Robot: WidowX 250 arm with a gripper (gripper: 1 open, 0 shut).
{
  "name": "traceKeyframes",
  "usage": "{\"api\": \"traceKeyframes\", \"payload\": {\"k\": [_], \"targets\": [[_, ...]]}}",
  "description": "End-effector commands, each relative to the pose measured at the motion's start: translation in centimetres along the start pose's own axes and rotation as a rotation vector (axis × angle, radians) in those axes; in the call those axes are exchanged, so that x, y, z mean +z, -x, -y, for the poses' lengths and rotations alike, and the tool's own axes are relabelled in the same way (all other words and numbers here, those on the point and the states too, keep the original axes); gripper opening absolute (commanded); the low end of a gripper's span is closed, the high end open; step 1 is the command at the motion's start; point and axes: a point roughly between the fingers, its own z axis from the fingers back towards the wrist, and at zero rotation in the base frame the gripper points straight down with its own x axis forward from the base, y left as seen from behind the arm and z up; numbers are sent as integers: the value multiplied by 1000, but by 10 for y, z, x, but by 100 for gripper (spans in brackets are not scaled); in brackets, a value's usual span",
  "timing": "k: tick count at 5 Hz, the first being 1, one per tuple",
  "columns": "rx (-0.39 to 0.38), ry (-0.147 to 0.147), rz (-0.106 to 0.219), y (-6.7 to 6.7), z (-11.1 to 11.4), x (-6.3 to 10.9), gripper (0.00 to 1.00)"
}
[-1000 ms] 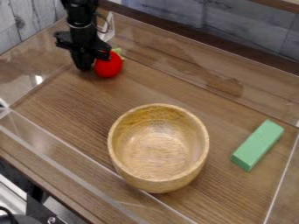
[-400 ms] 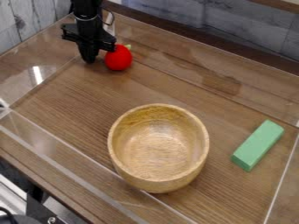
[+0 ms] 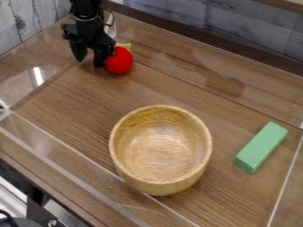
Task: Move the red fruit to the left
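One black gripper [image 3: 92, 55] stands at the far left corner of the wooden table [image 3: 71, 133], and it points almost straight down toward the surface. Its two dark fingers [image 3: 81, 50] are spread apart, with a clear gap between them, and they do not pinch anything. The red fruit [image 3: 119, 60] lies on the table just beside the gripper, on its right side as the camera sees it. It looks like a small toy strawberry, bright red and rounded; its green top shows plainly at its far end. I cannot tell for sure if the nearer finger touches the fruit or only stands next to it.

Near the middle of the table, closer to the camera, there is a round wooden bowl [image 3: 160, 177]. It is upright, much larger than the fruit and well apart from it. At the right edge lies a light green rectangular block [image 3: 261, 147], flat on the table and turned at an angle, near the bowl but not touching it. A low transparent wall [image 3: 35, 142] runs around the table. Behind the table there is a grey plank wall [image 3: 225, 18].
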Motion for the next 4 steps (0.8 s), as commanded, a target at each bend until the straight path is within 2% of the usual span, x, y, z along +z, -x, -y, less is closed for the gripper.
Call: {"api": "traceKeyframes", "payload": {"k": [1, 3, 4], "targets": [[-41, -5, 46, -4, -9, 30, 100], [18, 8, 61, -17, -26, 58, 100], [-17, 20, 73, -21, -17, 73, 100]]}}
